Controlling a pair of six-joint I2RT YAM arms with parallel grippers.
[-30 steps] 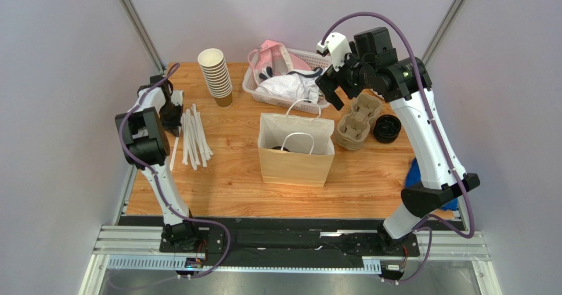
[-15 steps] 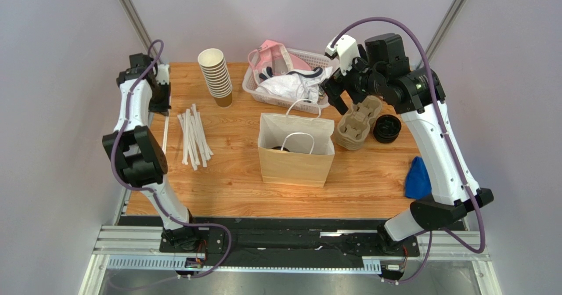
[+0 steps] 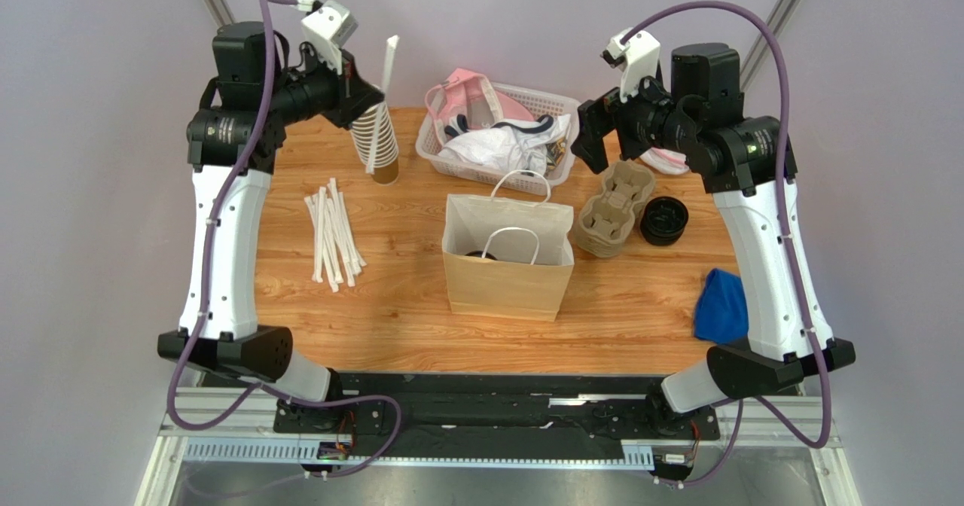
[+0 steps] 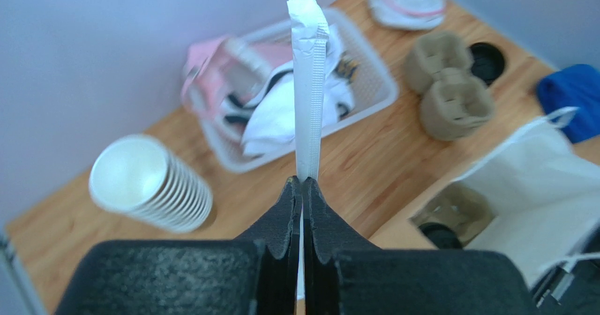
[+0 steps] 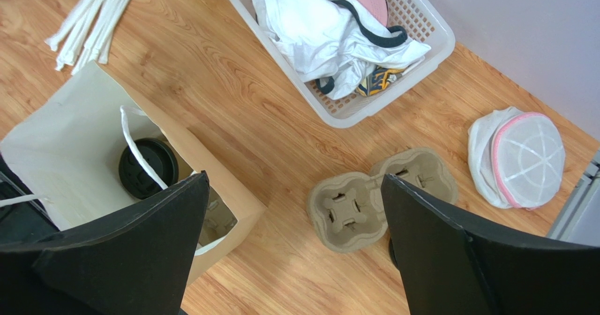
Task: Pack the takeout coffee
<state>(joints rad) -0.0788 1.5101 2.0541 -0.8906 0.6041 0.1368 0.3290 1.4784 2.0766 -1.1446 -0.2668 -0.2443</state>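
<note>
An open kraft-brown paper bag with white cord handles [image 3: 506,269] stands at the middle of the wooden tabletop [image 3: 396,314]. The takeout coffee [image 5: 147,168], of which only the round black lid is seen, is set upright inside the bag, toward its left side. Behind the bag, a white perforated plastic basket [image 5: 422,16] is filled with crumpled white and pink cloth. A moulded brown pulp two-cup carrier [image 3: 614,207] lies empty just right of the bag, with a loose black lid [image 3: 664,220] beside it. A stack of lidless brown paper cups [image 3: 379,150] is placed at the far left, with loose white wrapped straws [image 3: 332,235] in front of it.

The left gripper [image 4: 301,183] is clenched on a single white wrapped straw [image 4: 310,83], raised above the cup stack. The right gripper [image 5: 294,178] is spread wide and empty above the carrier.

Bare wood is left along the near edge, and a blue cloth [image 3: 720,306] lies at the right edge. The tabletop is enclosed by pale walls.
</note>
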